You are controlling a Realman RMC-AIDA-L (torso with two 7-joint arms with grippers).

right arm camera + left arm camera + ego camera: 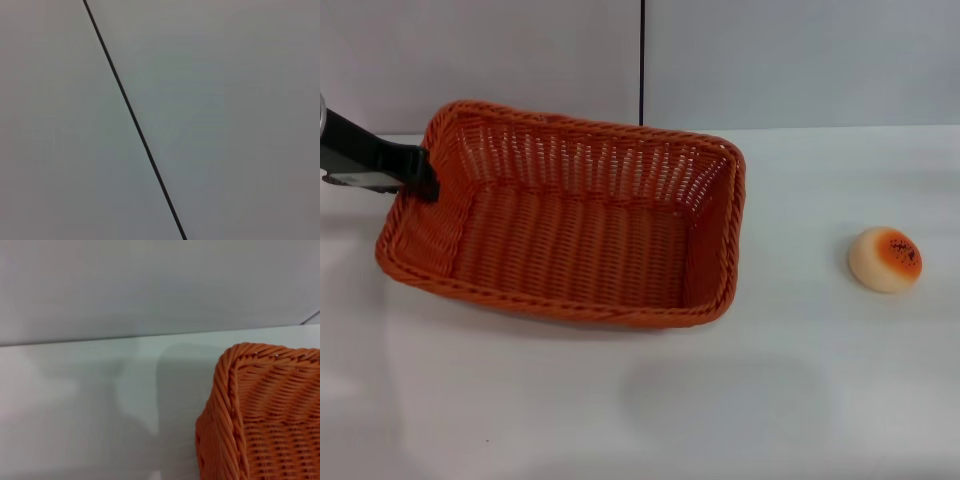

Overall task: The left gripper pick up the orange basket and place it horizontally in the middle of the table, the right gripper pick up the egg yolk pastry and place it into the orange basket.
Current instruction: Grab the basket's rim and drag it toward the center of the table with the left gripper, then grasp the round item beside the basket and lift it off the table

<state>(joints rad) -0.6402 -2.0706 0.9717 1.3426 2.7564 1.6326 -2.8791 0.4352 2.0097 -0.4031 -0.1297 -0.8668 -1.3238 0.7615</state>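
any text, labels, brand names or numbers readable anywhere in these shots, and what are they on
None: no view shows any readable text.
The orange basket, the egg yolk pastry with only dark specks on top, the table and the left gripper at the basket's rim bear no visible words, numbers or signs.

Behind your work: a plain grey wall with one dark seam

You see the grey wall (800, 60) running across the back in the head view, split by a thin black vertical seam (642, 60) at about the centre. In the right wrist view the same kind of grey surface fills everything, crossed by one thin black line (135, 120) on a slant.
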